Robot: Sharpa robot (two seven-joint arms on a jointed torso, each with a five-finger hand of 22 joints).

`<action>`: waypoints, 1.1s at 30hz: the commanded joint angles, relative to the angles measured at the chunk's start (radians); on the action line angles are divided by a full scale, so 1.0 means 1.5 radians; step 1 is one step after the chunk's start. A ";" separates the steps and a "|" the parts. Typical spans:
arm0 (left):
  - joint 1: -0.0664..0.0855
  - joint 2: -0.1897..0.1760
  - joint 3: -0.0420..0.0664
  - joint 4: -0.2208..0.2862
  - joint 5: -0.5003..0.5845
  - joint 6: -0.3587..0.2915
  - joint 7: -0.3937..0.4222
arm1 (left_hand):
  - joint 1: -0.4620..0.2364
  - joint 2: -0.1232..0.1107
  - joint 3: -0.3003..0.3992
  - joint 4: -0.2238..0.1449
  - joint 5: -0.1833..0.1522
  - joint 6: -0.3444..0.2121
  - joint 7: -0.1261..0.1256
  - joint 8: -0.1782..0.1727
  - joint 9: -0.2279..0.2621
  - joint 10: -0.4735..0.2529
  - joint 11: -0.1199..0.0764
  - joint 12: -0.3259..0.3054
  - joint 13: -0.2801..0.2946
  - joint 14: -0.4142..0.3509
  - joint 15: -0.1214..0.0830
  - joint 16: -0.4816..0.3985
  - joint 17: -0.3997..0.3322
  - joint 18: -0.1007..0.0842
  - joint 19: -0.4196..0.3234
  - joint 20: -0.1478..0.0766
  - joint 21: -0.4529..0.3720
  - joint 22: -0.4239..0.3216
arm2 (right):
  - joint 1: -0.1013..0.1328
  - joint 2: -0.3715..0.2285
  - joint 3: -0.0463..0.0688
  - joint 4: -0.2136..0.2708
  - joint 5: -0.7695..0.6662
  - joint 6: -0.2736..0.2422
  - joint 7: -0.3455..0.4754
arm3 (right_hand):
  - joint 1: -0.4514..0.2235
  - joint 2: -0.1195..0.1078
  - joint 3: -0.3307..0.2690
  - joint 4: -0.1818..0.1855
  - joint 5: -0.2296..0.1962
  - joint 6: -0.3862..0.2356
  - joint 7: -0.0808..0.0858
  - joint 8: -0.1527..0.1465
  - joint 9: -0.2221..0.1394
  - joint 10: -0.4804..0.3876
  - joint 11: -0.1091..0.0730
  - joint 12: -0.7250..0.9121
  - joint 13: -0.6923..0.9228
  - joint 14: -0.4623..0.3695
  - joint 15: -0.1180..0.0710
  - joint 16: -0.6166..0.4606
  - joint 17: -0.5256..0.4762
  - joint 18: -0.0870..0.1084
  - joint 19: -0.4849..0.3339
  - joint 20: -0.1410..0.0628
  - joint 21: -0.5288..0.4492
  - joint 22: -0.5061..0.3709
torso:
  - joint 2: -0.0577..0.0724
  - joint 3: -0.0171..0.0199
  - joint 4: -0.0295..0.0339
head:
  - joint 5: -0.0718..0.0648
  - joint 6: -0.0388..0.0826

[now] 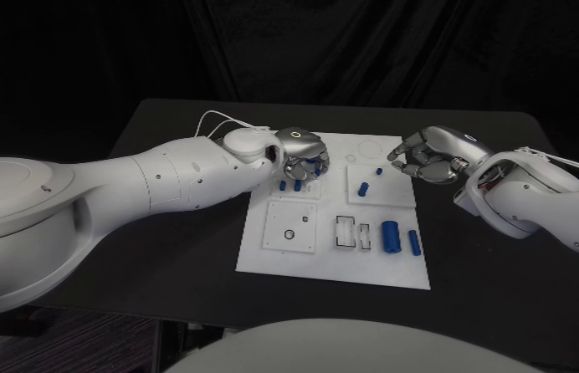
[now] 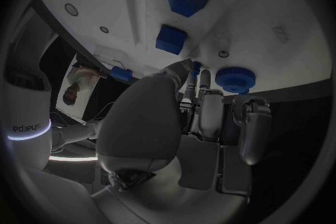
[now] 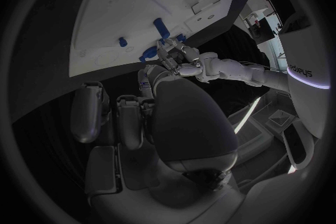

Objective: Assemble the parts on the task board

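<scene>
Two silver many-fingered hands over white rectangular task board (image 1: 316,256) on black table (image 1: 181,139). Left hand (image 1: 302,155) reached down onto upper-left panel of board, centre of head frame, fingertips (image 2: 190,65) against small blue peg (image 2: 196,66) standing there; judged to be seating or pinching it, true grip could not be told. Two more short blue pegs (image 1: 289,185) stood just below that hand in head frame. Right hand (image 1: 426,157) hovered at upper right of board, off its edge, fingers curled together, nothing seen in them; probably parked clear to leave left hand room. Large blue cylinder (image 1: 391,236) and thinner blue pin (image 1: 414,242) lay flat at lower right of board, beside empty rectangular slots (image 1: 346,232), apparently waiting for insertion. Small blue peg (image 1: 363,189) stood on upper-right panel. Round blue knurled knob (image 2: 232,78) near left fingers in left wrist view. Assembly judged mid-way.
</scene>
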 commanded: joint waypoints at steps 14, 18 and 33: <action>-0.005 0.001 0.000 -0.004 -0.003 -0.038 0.015 | 0.016 0.024 0.015 -0.016 0.010 0.061 0.010 0.021 0.010 0.078 -0.026 0.001 -0.007 -0.004 -0.021 -0.010 -0.016 -0.004 0.070 -0.016 0.002 0.175 | -0.002 0.000 0.000 -0.001 0.000 0.001 -0.006 | 0.003 -0.003 0.003 -0.001 0.004 0.003 -0.001 -0.002 0.000 0.050 0.003 -0.003 0.154 0.056 0.003 -0.003 0.122 0.009 -0.001 -0.001 -0.003 0.107 | 0.000 0.0001 0.0000 | -0.001 0.000; -0.005 -0.004 0.000 -0.001 -0.003 -0.060 0.020 | 0.018 0.026 0.015 -0.019 0.018 0.077 0.009 0.027 0.013 0.097 -0.028 -0.007 -0.014 -0.002 -0.024 -0.010 -0.017 -0.004 0.070 -0.017 0.002 0.175 | -0.002 -0.001 0.000 0.000 0.000 0.001 -0.006 | 0.003 -0.003 0.003 -0.001 0.004 0.003 -0.001 -0.002 0.000 0.050 0.003 -0.003 0.154 0.056 0.003 -0.003 0.122 0.009 -0.001 -0.001 -0.003 0.107 | 0.000 0.0004 -0.0002 | -0.002 0.000; 0.000 -0.075 0.002 0.070 -0.003 -0.114 0.008 | 0.010 0.023 0.014 -0.023 0.025 0.096 0.010 0.025 0.015 0.130 -0.027 -0.057 -0.048 -0.004 -0.024 -0.024 -0.040 -0.004 0.070 -0.022 0.002 0.175 | -0.002 -0.006 0.000 0.001 0.000 0.003 -0.008 | 0.003 -0.003 0.003 -0.001 0.004 0.003 -0.001 -0.002 0.000 0.050 0.003 -0.003 0.154 0.056 0.003 -0.003 0.122 0.009 -0.001 -0.001 -0.003 0.107 | 0.000 0.0000 0.0006 | -0.004 0.000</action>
